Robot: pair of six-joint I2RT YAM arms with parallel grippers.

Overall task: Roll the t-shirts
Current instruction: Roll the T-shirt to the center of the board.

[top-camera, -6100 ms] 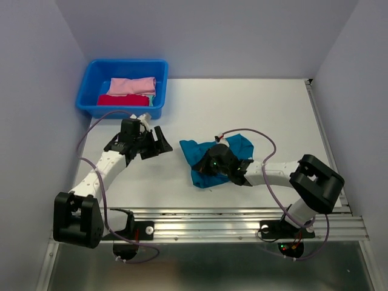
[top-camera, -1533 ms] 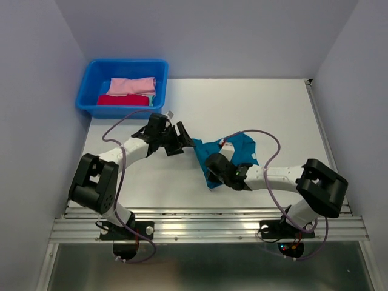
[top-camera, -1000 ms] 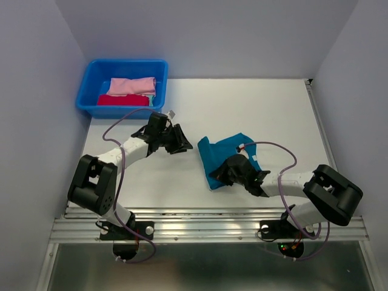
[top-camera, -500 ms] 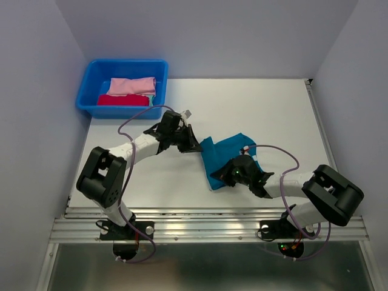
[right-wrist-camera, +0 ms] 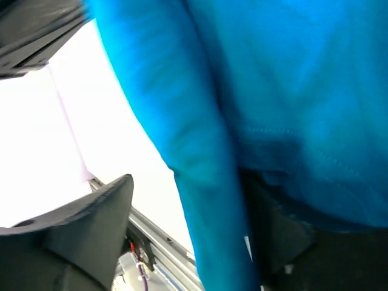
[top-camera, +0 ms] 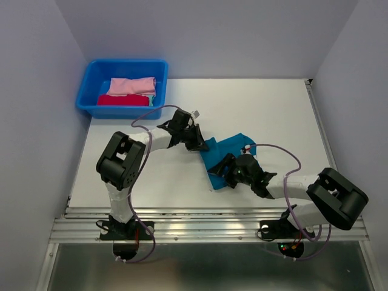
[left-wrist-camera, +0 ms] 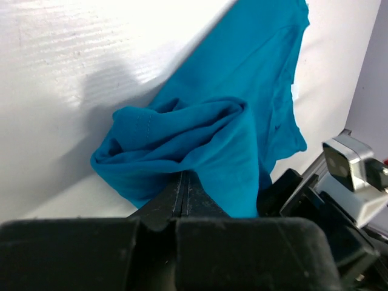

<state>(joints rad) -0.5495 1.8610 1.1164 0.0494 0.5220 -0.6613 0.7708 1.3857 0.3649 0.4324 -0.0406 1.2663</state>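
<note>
Since a moment ago, gathered tighter at its far left edge: teal t-shirt, crumpled near the middle of the worktop. Clamped there by the left end effector, fingers together. Right end effector at the near-left edge, fingers apart, cloth hanging between. Barely started, by the look: no roll yet. Pink t-shirt and red t-shirt in the blue tub, far left corner.
</note>
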